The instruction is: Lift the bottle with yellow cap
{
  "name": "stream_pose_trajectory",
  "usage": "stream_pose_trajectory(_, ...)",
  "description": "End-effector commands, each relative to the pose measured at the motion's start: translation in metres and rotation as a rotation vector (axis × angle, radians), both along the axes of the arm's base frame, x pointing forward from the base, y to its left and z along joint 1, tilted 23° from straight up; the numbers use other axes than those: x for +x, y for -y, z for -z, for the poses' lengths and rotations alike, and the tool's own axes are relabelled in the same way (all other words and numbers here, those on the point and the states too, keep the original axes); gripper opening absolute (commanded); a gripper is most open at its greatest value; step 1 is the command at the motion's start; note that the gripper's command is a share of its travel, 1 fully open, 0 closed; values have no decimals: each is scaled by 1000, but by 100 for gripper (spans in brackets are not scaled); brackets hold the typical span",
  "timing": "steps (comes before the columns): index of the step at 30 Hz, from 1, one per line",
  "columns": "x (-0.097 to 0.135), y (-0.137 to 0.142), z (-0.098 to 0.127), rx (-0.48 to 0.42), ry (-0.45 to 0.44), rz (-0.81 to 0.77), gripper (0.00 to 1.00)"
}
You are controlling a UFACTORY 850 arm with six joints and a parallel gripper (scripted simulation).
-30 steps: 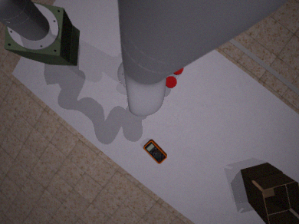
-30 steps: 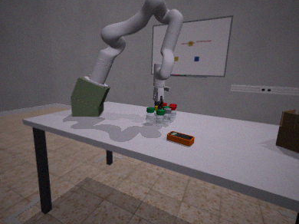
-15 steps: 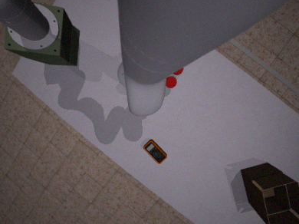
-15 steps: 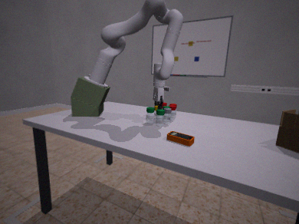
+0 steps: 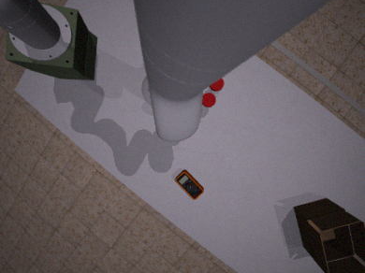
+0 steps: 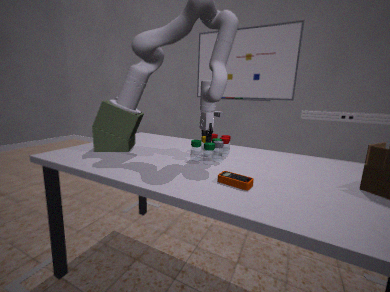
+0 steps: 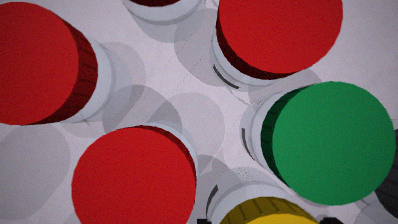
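Note:
The bottle with the yellow cap (image 7: 267, 212) shows at the bottom edge of the wrist view, upright, with my gripper shut on it. In the exterior view my gripper (image 6: 206, 134) stands over a tight cluster of small bottles and the yellow cap (image 6: 203, 139) sits between the fingers, about level with the other caps. Three red-capped bottles (image 7: 134, 175) (image 7: 30, 62) (image 7: 280, 32) and a green-capped bottle (image 7: 332, 142) stand upright close around it. In the top view the arm hides most of the cluster; only two red caps (image 5: 209, 99) show.
An orange multimeter (image 6: 235, 179) lies on the table in front of the cluster. A dark cardboard box (image 5: 334, 236) stands at the far right end. The arm's green base block (image 6: 116, 126) stands at the left. More green-capped bottles (image 6: 196, 143) stand at the cluster's front.

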State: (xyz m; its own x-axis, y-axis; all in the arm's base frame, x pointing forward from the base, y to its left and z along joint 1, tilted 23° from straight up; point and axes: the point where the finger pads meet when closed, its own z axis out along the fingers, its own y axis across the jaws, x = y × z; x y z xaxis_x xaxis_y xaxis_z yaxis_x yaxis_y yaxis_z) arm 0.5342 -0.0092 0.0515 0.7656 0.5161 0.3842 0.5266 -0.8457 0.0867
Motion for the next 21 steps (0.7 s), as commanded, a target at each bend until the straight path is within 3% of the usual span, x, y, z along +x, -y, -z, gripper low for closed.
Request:
stream_pose_trajectory(1,-1,1,-5,0,1,0,0)
stream_pose_trajectory(21,-10,4,-26,0,1,0,0)
